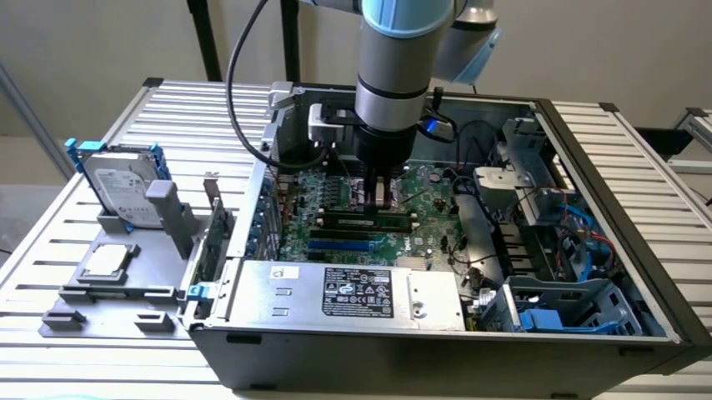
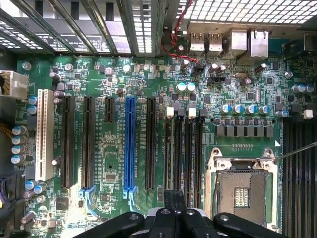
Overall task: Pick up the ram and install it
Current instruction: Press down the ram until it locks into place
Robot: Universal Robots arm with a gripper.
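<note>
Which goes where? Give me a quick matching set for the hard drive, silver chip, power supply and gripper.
Things:
1. hard drive
2. silver chip
3. power supply
4. gripper

Places:
A. down over the black memory slots
B. flat on the grey tray, outside the case
C. upright in the blue caddy, outside the case
D. inside the case, along its near wall, label facing up

Pairs: 1-C, 2-B, 3-D, 4-A
</note>
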